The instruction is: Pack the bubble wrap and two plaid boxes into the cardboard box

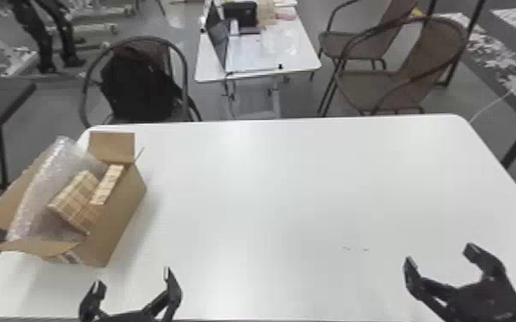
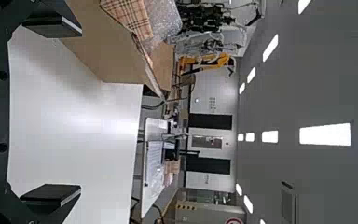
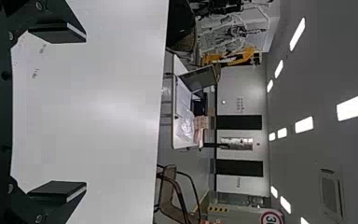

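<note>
In the head view the cardboard box stands at the table's left with its flaps up. Bubble wrap leans along its left side, rising above the rim. Two plaid boxes, one wider and one narrow, lie tilted beside it in the box. My left gripper is open just in front of the box, holding nothing; its fingers stand apart in the left wrist view too, near the carton. Far to the right, my right gripper is open above the table, likewise in the right wrist view.
The white table reaches far to the right of the box. Beyond its back edge are a chair with a black bag, a small white table and brown chairs.
</note>
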Robot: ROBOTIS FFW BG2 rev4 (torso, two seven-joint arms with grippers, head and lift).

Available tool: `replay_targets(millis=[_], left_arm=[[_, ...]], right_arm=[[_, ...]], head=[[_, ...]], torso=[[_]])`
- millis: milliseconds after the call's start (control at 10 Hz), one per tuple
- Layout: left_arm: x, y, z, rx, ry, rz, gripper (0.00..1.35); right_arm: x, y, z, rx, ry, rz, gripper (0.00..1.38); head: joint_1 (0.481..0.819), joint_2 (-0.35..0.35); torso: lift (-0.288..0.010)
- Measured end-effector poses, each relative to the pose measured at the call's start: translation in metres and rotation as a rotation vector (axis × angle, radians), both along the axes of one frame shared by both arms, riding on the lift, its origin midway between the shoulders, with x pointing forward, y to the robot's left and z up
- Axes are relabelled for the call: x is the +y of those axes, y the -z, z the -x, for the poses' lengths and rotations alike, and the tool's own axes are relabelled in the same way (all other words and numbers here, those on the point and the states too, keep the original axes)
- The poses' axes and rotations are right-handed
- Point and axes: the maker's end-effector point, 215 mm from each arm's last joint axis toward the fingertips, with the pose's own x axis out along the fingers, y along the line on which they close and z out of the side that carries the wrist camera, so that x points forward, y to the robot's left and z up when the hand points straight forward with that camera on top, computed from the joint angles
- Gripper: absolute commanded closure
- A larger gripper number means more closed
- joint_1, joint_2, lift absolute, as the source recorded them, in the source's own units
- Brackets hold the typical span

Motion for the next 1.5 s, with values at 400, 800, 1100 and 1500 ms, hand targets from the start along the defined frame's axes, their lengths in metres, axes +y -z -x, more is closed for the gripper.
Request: replay_targets(millis=[400, 800, 1100, 1500], left_arm=[[-0.001, -0.007, 0.004, -0.016, -0.021, -0.023, 0.12], [-0.002, -0.011, 0.001, -0.032, -0.034, -0.021, 0.12], [-0.002, -0.012, -0.001, -0.039, -0.038, -0.015, 0.12], [0.001, -0.015, -0.004, -0.044, -0.048, -0.027, 0.10]], right_arm=[[0.003, 0.017, 0.021, 0.053, 0.000, 0.002, 0.18], [-0.003, 0.016, 0.019, 0.051, 0.022, 0.022, 0.18], [-0.004, 0.013, 0.016, 0.044, 0.025, 0.046, 0.18], [-0.010, 0.010, 0.016, 0.039, 0.043, 0.103, 0.17]], head=[[0.695, 0.115], [0.695, 0.104], [0.695, 0.102], [0.695, 0.096]], torso=[[-0.107], [-0.107], [-0.107], [-0.107]])
